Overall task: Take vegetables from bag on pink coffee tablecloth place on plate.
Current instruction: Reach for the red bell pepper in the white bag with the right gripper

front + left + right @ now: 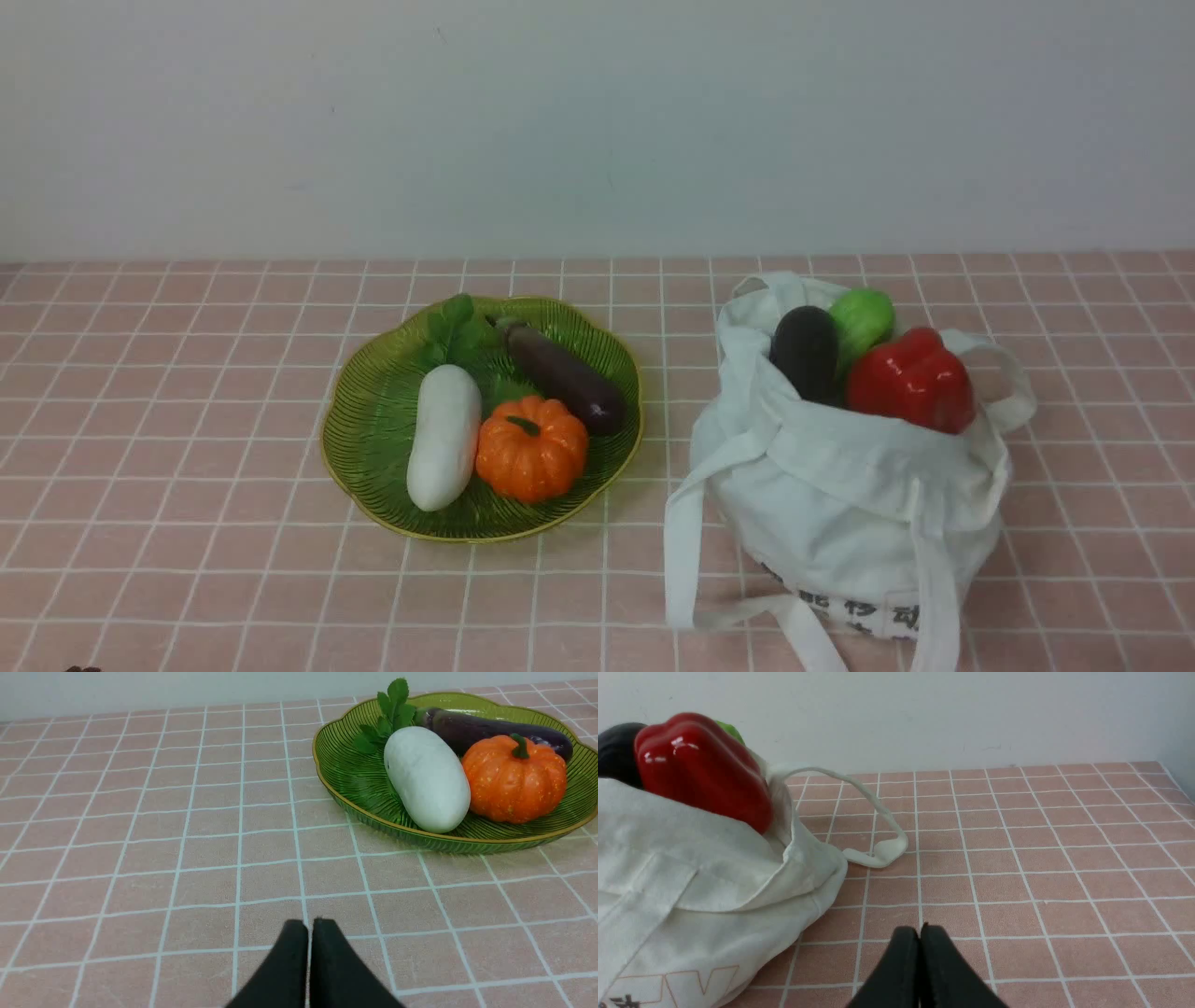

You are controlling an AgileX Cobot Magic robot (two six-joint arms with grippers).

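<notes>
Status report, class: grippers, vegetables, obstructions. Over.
Left gripper, right gripper shut, empty. Red pepper, eggplant, green vegetable in bag. Plate part-full. Bag mouth unobstructed.

You've got open tablecloth (187, 560) left of the plate (364, 429), plus a narrow gap between it and the bag (840, 495). Bag's mouth is crammed full, and its straps (686, 551) sprawl out front.

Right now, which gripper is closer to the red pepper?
Right. The right gripper is just beside the bag with the red pepper poking out; the left gripper is over near the plate, farther away.
</notes>
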